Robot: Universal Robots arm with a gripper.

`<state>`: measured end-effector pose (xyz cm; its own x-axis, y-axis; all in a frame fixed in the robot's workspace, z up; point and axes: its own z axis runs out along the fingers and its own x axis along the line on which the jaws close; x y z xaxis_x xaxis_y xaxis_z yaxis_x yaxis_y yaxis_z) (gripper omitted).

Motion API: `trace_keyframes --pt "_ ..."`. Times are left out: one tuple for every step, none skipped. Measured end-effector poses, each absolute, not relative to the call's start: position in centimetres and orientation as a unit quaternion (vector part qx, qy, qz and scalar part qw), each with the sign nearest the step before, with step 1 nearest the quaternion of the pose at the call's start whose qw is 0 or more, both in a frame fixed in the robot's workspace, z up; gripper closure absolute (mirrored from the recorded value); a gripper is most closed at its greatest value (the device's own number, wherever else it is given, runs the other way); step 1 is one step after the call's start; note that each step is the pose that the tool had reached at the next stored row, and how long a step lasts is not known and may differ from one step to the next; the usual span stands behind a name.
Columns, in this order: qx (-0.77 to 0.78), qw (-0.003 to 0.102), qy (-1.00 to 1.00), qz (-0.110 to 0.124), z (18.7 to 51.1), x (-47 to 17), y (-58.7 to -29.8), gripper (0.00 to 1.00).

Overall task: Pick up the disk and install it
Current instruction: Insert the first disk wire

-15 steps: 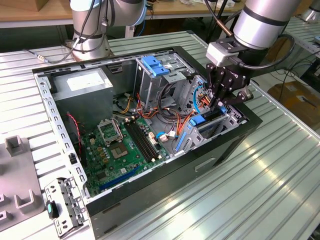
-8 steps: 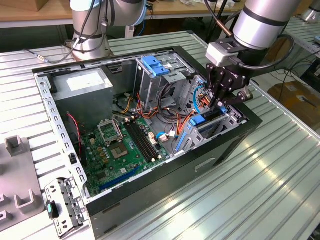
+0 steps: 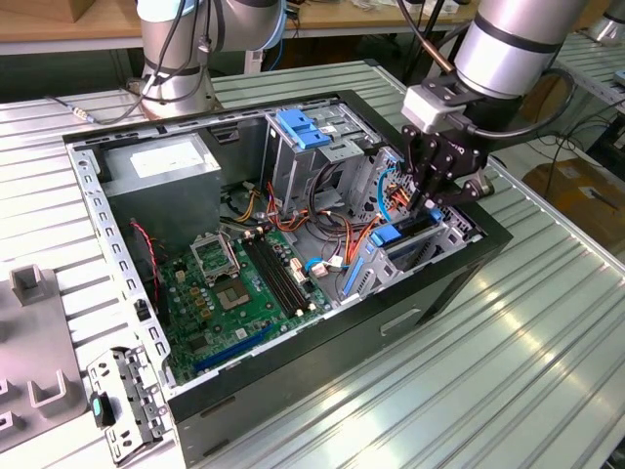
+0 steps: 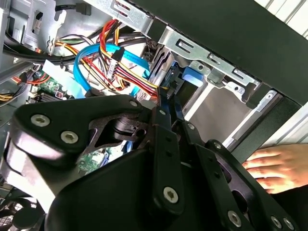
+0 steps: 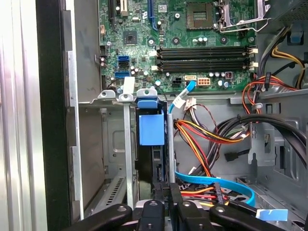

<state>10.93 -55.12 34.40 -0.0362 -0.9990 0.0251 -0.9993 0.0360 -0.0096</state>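
The gripper (image 3: 430, 200) pinches the upper edge of the disk (image 5: 151, 144), which stands on edge in the bay at the case's (image 3: 410, 322) front corner, its long axis running down, directly below the fingers.

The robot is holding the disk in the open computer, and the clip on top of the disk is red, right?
Not quite. The clip on the disk is blue, as the first wrist view shows. The rest holds: the end effector is holding it in the bay of the open computer case.
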Motion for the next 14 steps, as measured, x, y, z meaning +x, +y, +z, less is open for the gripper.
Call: trace_keyframes --pt "0.696 0.006 -0.718 0.012 34.4 10.91 -55.15 0.83" --pt "0.699 0.005 -0.715 0.012 34.4 10.91 -55.15 0.83" --pt "0.7 0.005 -0.714 0.012 34.4 10.91 -55.16 0.83" --pt "0.701 0.005 -0.713 0.012 34.4 10.91 -55.19 0.83" --pt "0.702 0.005 -0.712 0.012 34.4 10.91 -55.19 0.83" --pt "0.702 0.005 -0.712 0.012 34.42 10.91 -55.2 0.83" --pt "0.702 0.005 -0.712 0.012 34.43 10.91 -55.2 0.83" --pt "0.702 0.005 -0.712 0.012 34.44 10.91 -55.2 0.83" --pt "0.703 0.005 -0.711 0.012 34.48 10.91 -55.21 0.83" --pt "0.703 0.005 -0.711 0.012 34.51 10.91 -55.21 0.83" --pt "0.703 0.005 -0.711 0.012 34.53 10.91 -55.21 0.83" --pt "0.703 0.005 -0.711 0.012 34.55 10.91 -55.23 0.83" --pt "0.703 0.005 -0.711 0.012 34.56 10.91 -55.23 0.83" --pt "0.703 0.005 -0.711 0.012 34.57 10.91 -55.23 0.83"
